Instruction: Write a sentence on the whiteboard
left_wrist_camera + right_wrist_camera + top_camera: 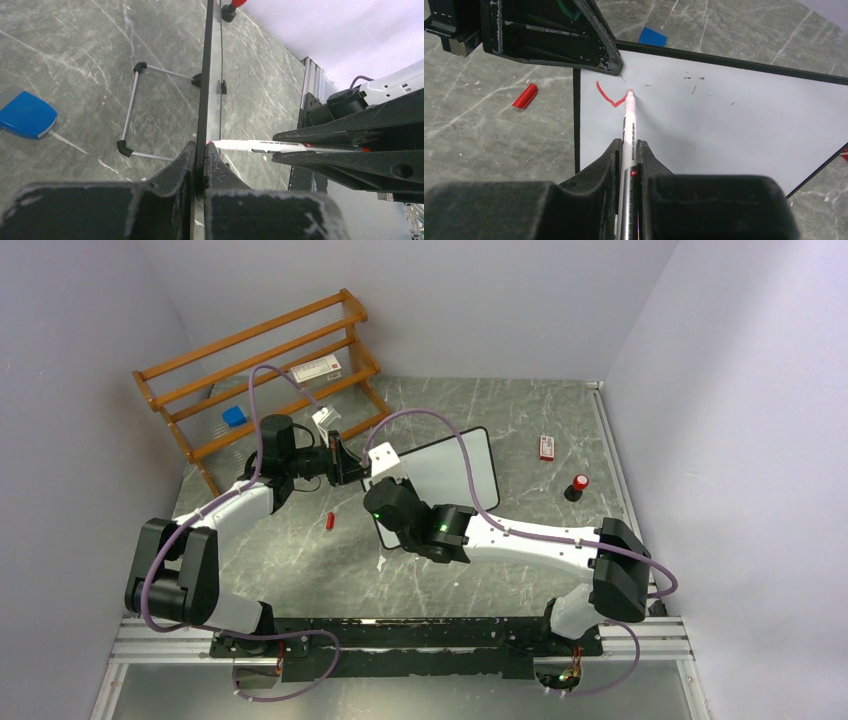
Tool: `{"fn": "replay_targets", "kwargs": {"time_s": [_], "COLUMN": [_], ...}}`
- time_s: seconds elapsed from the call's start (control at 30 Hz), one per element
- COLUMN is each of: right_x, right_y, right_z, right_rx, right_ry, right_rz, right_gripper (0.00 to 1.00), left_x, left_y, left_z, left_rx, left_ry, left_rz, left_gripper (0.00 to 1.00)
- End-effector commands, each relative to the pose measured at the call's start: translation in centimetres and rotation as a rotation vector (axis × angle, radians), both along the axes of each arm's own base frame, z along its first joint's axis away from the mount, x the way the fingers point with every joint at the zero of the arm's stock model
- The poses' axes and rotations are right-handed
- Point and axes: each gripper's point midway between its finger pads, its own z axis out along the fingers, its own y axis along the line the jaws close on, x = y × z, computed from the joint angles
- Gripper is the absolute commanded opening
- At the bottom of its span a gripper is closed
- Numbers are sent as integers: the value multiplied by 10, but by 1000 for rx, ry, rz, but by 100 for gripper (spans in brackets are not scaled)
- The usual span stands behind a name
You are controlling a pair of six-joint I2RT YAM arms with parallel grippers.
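Two jobs: my left claw [201, 150] pinches the whiteboard [724, 115] edge to steady it, while my right claw [628, 147] clamps the marker [628, 125], tip touching the first red stroke [605, 96].

Grey marbled table [300, 560] carries a wooden rack [260, 360], red cap [329, 521], blue block [234, 416], small box [546, 447].

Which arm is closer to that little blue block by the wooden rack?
Left. The left arm passes close beside the blue block, jaws clamping the whiteboard; the right arm holds its marker beyond that board, farther off.
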Motion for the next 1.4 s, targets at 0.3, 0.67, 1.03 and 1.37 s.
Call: {"fn": "replay_targets", "kwargs": {"time_s": [0.3,0.67,1.03,1.37], "right_x": [3,-16,-16,-14], "right_y": [-5,-6,4,7], "right_z": [25,7,1,-4], "right_rx": [64,34,29,20], "right_ry": [-26,24,35,36], "right_rz": [-11,17,26,19], "right_gripper": [0,0,0,0], "left_x": [-1,0,-1,-1], "left_y": [0,0,0,0], "left_z": [-17,-18,-17,-17], "left_rx": [44,47,44,41], "left_ry": [29,32,31,33], "left_rz": [-3,5,4,0], "left_gripper": [5,5,5,5]}}
